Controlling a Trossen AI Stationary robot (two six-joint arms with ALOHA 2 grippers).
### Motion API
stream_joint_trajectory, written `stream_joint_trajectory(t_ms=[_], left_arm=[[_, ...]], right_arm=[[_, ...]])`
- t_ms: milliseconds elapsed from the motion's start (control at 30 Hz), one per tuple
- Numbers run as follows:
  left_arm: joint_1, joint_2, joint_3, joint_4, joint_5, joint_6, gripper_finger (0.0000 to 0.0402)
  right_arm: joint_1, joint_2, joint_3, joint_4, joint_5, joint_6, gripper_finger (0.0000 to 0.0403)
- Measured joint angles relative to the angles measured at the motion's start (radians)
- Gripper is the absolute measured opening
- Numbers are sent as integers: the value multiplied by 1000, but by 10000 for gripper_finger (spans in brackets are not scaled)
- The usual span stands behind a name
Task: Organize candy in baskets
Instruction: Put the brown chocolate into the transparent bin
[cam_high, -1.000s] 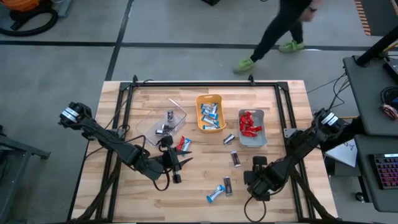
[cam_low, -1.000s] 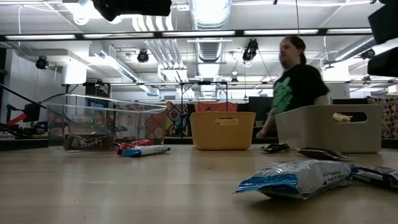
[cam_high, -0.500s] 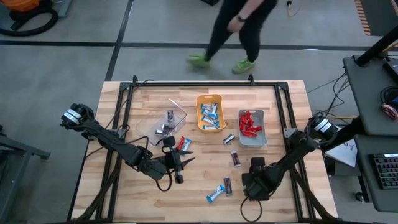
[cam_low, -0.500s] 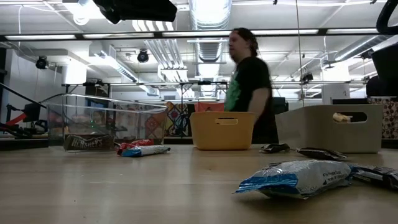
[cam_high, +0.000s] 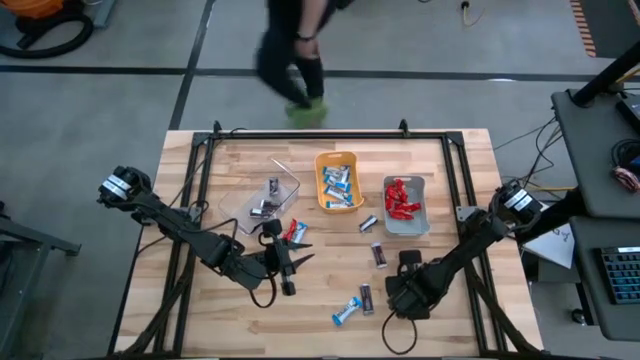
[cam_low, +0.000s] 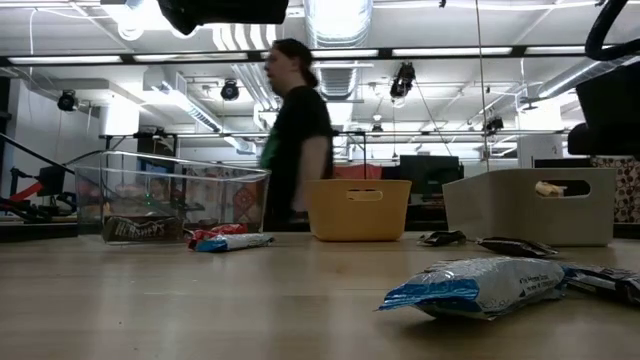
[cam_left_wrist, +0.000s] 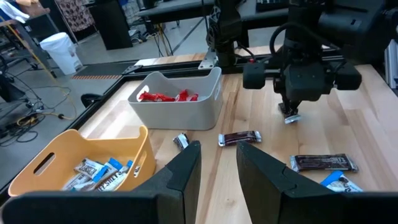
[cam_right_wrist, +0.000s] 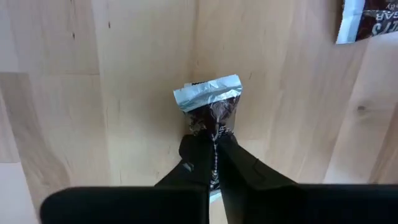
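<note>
Right gripper (cam_right_wrist: 213, 152) jaws pinch dark candy bar (cam_right_wrist: 210, 106), down at table (cam_right_wrist: 124, 74)

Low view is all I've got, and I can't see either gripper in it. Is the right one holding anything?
Observer: Yes. The right gripper is shut on one end of a dark candy bar with a silver end.
Operator: What's in the grey basket? I only see its side.
Observer: The grey basket holds red candies.
Operator: And the left gripper?
Observer: The left gripper is open, with nothing between its fingers.
</note>
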Motion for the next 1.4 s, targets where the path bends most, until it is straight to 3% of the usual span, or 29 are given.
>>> stream_joint_trajectory(t_ms=[200,400,567,667,900,1033,1200,1400], left_arm=[[0,0,-1,7,0,0,87],[-1,0,-51,142,80,41,87],[-2,0,-142,435,247,142,87],[-2,0,-179,530,274,165,87],[0,1,-195,549,273,159,87],[1,1,-190,549,265,158,91],[13,1,-189,566,249,157,106],[16,1,-190,561,129,157,144]], right_arm=[[-21,-98,-8,-2,60,-33,8],[-20,-252,-28,75,246,-53,7],[-21,-362,-130,381,383,-165,8],[-31,-402,-217,632,423,-272,8],[-81,-410,-384,1228,434,-508,8],[-117,-380,-416,1471,432,-623,8],[-161,-320,-405,1659,423,-689,8],[-188,-267,-385,1673,423,-678,8]])
